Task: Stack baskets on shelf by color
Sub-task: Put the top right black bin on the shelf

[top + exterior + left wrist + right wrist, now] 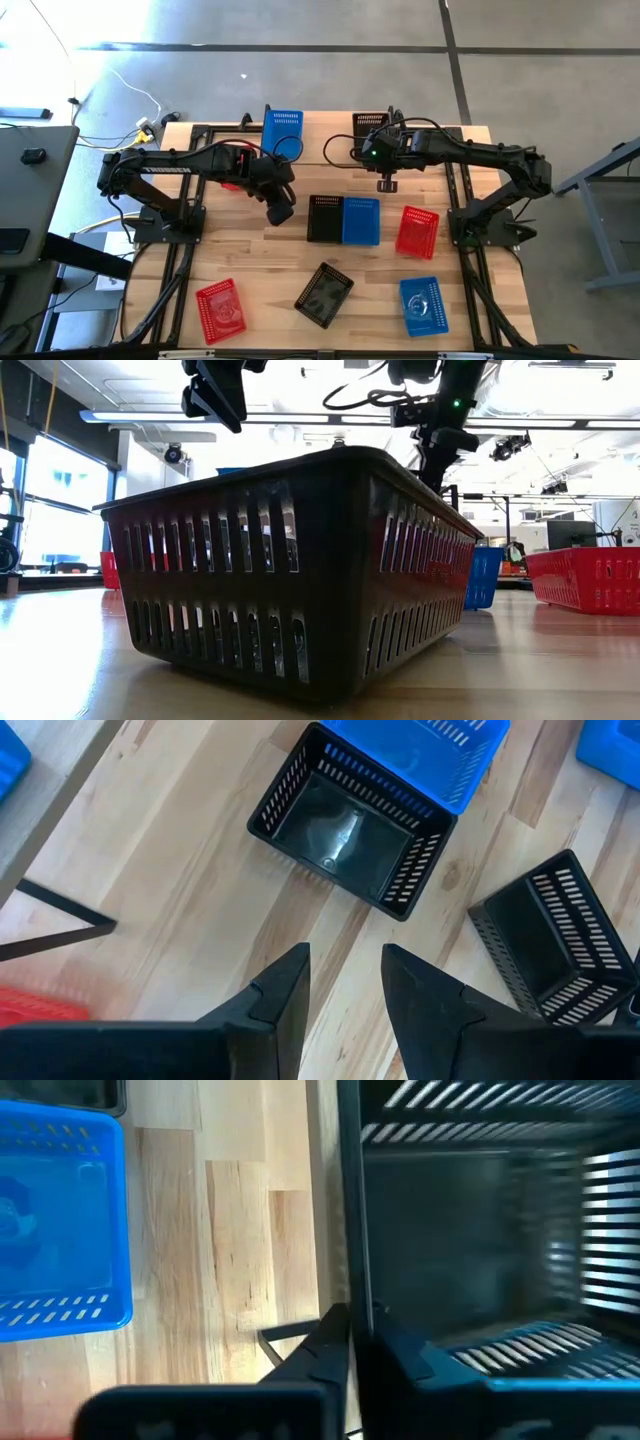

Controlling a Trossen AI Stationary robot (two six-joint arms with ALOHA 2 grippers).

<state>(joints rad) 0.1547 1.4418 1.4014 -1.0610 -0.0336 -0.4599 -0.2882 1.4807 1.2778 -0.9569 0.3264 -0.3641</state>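
The shelf (pixel 322 128) stands at the table's far edge. On it are a blue basket (pixel 283 130) and a black basket (pixel 368 124); a red basket (pixel 232 166) shows under my left arm. My right gripper (pixel 380 142) is shut on that black basket (pixel 490 1230). My left gripper (pixel 280 212) is open and empty above the table, left of a black basket (pixel 325 218) that sits side by side with a blue basket (pixel 361 220); its fingers (pixel 345 990) point down toward bare wood. My right gripper holds the black basket by the top of one wall (pixel 352 1250), one finger outside and one inside the basket. The fingers lie across the rim. Whether the basket's bottom rests on the shelf, I cannot tell.
Loose on the table: a red basket (pixel 417 230) at the right, a blue basket (pixel 423 305) at near right, a black basket (pixel 325 295) turned askew at near middle, which fills the low view (pixel 290 580), and a red basket (pixel 220 308) at near left.
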